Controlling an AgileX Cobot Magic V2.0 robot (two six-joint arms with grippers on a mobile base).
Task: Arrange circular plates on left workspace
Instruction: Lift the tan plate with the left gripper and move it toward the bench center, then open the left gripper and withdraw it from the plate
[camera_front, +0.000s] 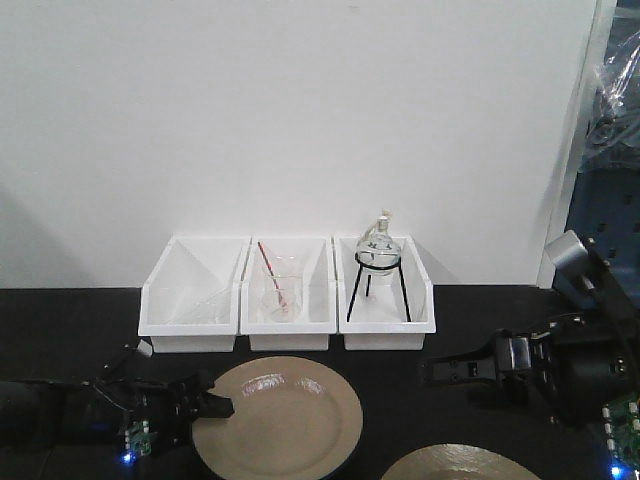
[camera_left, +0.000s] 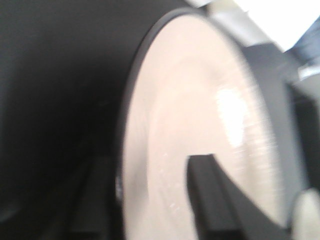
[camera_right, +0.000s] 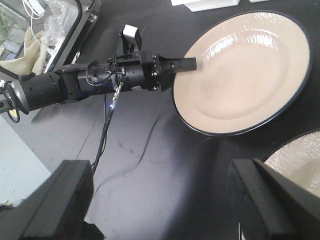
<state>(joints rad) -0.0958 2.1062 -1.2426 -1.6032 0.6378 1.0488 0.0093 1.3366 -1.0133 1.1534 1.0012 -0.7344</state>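
Two round, glossy beige-tan plates with thin black rims lie face up on the flat matte black benchtop (camera_front: 70, 320), and three white rectangular plastic bins stand side by side along its back edge by the wall. The first plate (camera_front: 290, 420) sits near the front edge, just in front of the left bin (camera_front: 188, 338) and middle bin (camera_front: 290, 340). The second plate (camera_front: 460, 467) lies further right at the front edge, near the first but apart from it, and is mostly cut off from view. Being circles, they have no long axis and point no particular way. The black left gripper (camera_front: 218, 407) reaches in from the left edge and is clamped on the first plate's left rim; its upper finger (camera_right: 182, 64) lies on the glazed top, and the lower one is lost in blur beneath. The black right gripper (camera_front: 428, 373) hovers over bare surface right of that plate, pointing left, its two fingers (camera_right: 65, 200) spread wide with nothing between them. The left bin holds clear glassware I cannot make out. The middle bin has one clear glass beaker (camera_front: 282, 298) with one red-tipped rod (camera_front: 266, 255) leaning in it. The right bin (camera_front: 390, 340) has one round clear glass flask (camera_front: 378, 245) on one black wire tripod (camera_front: 378, 266).
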